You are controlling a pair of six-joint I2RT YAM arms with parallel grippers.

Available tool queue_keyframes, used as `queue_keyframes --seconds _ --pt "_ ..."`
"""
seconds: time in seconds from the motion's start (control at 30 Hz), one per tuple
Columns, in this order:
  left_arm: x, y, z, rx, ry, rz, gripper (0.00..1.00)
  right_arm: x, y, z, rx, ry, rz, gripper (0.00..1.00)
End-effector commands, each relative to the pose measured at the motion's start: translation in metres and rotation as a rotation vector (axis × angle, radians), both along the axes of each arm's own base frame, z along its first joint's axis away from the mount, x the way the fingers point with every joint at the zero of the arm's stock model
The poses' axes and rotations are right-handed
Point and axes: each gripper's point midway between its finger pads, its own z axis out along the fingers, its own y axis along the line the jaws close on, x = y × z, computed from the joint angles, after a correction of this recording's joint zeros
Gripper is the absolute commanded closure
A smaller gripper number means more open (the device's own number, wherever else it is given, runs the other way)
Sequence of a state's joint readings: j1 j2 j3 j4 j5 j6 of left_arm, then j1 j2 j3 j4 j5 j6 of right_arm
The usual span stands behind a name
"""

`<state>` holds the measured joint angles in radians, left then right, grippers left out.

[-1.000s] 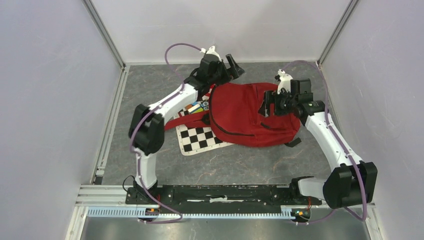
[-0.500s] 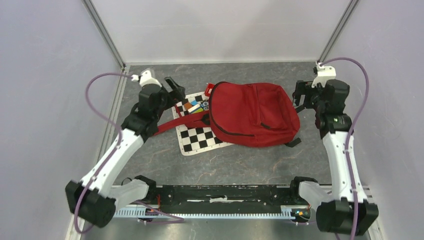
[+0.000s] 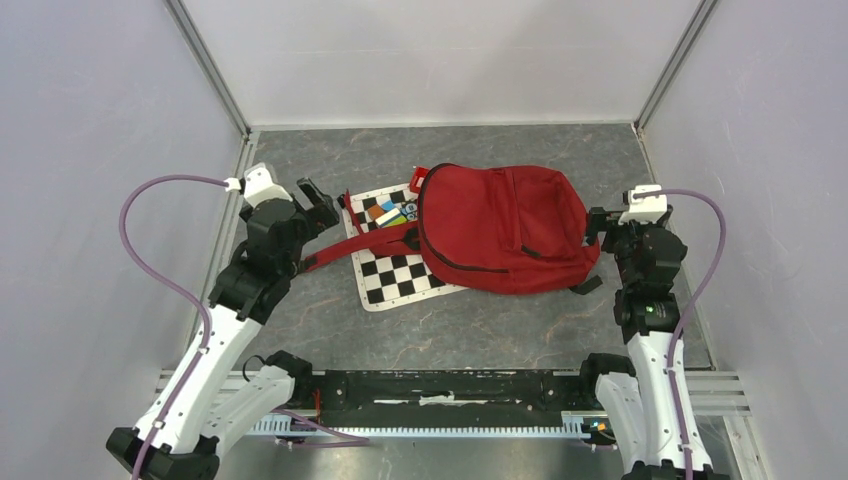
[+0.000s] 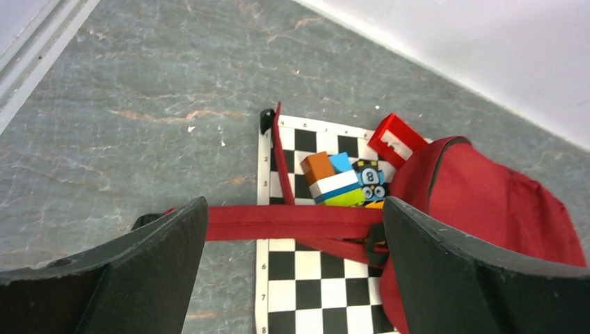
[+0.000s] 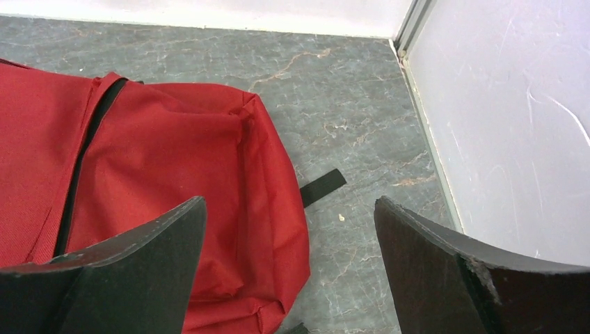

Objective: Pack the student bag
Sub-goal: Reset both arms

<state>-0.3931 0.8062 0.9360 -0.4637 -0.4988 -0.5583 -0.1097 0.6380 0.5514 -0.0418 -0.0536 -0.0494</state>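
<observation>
The student bag (image 3: 500,230) is a big red backpack with black zip trim, lying flat mid-table with its zip closed. One red shoulder strap (image 3: 355,247) trails left across a chessboard mat (image 3: 400,275). My left gripper (image 3: 322,203) hovers open to the left of the bag, above the strap's end. In the left wrist view the strap (image 4: 292,221) runs between the wide-apart fingers (image 4: 139,271), the bag (image 4: 487,202) to the right. My right gripper (image 3: 598,228) hangs open at the bag's right edge. The right wrist view shows the bag's corner (image 5: 160,160) beneath empty jaws.
Coloured toy blocks (image 4: 334,181) and a small red box (image 4: 396,141) lie on the mat by the bag's top. A black strap end (image 5: 322,186) sticks out at the bag's right. White walls enclose the grey table; the right wall (image 5: 508,125) is close to the right gripper.
Both arms have pulled back off the bag, the left swinging left and toward the near edge, the right swinging right. The right jaws have spread a little wider.
</observation>
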Motion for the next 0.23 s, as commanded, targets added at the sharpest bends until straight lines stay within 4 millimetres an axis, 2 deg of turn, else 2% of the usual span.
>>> queue_keyframes --seconds 0.0,0.2 --pt "-0.0068 0.0118 -0.0014 0.059 0.007 0.029 0.00 0.0047 -0.0010 0.0298 -0.023 -0.119 0.003 0.05" --pt "-0.0079 0.0139 0.0004 0.064 0.015 0.039 0.00 0.0067 0.0012 0.0315 -0.021 -0.128 0.016 0.05"
